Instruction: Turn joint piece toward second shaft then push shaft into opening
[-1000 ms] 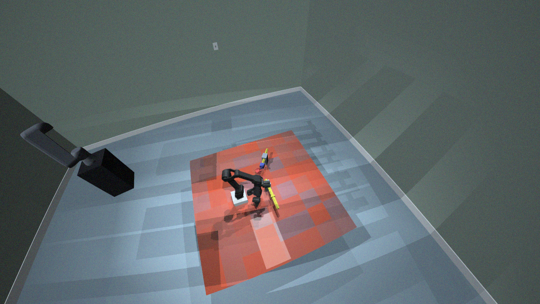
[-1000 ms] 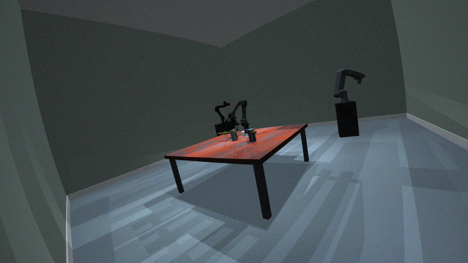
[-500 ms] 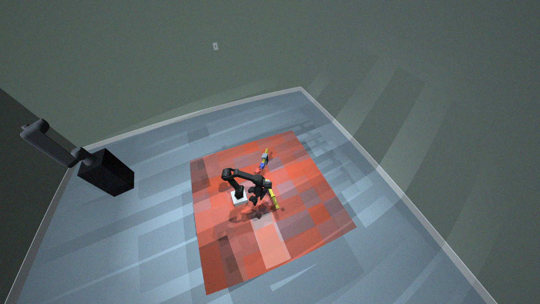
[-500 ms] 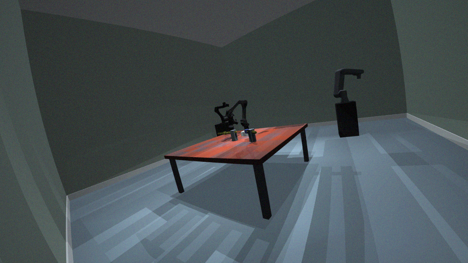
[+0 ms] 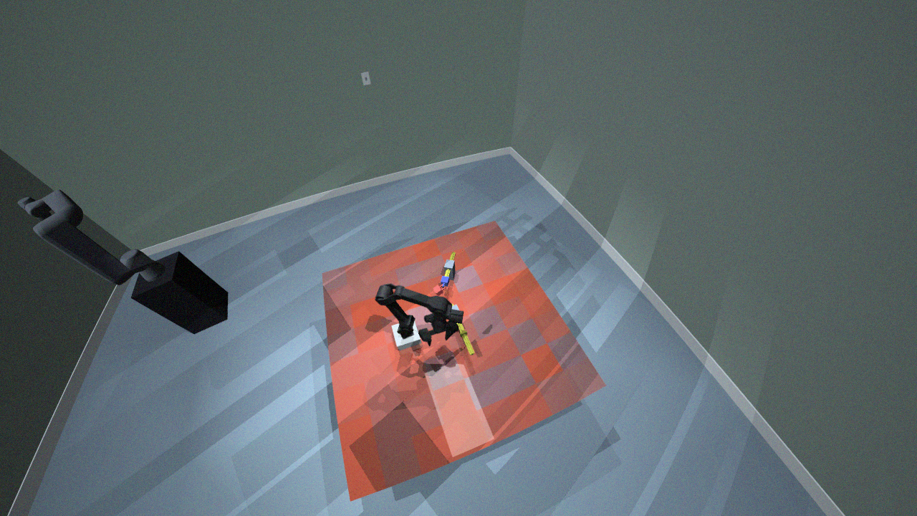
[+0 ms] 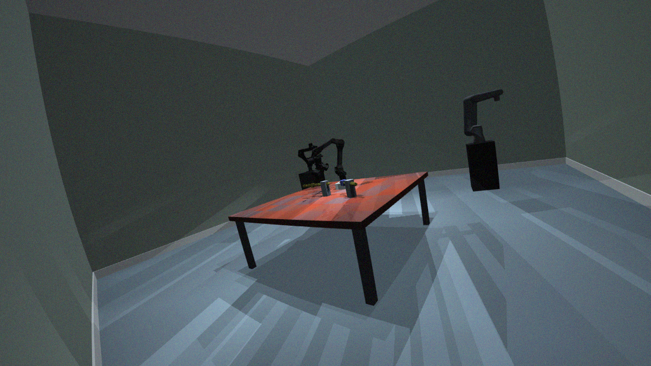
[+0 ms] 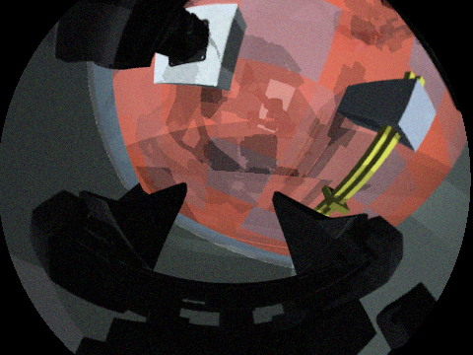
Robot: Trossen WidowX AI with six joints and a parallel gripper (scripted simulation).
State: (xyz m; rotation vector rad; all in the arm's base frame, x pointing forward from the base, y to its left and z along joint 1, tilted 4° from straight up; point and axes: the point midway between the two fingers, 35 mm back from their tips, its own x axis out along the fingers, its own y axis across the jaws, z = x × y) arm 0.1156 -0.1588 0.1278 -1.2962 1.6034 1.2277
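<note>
Two yellow shafts: a short one [image 5: 453,256] [image 6: 353,183] and a longer, ridged one [image 5: 469,345] [image 6: 312,185] [image 7: 374,155]. Two grey blocks [image 5: 449,264] [image 6: 325,188] [image 6: 350,188] [image 7: 379,101] carry them above the red patchwork surface [image 5: 544,359] [image 6: 295,211] [image 7: 133,106]. One joint [image 5: 439,287] [image 6: 343,182], blue with a reddish end, sits on the short shaft, apart from the longer. The single black tool [image 5: 440,337] [image 6: 321,168] [image 7: 232,191] is spread wide, gripping nothing.

Matt black plastic-looking claw [image 5: 440,339] [image 7: 232,191]; smooth, slightly glossy red-orange patchwork worktop [image 5: 551,340] [image 6: 295,211] [image 7: 305,59]; matt, smooth pale-grey block [image 5: 449,264] [image 6: 350,188].
</note>
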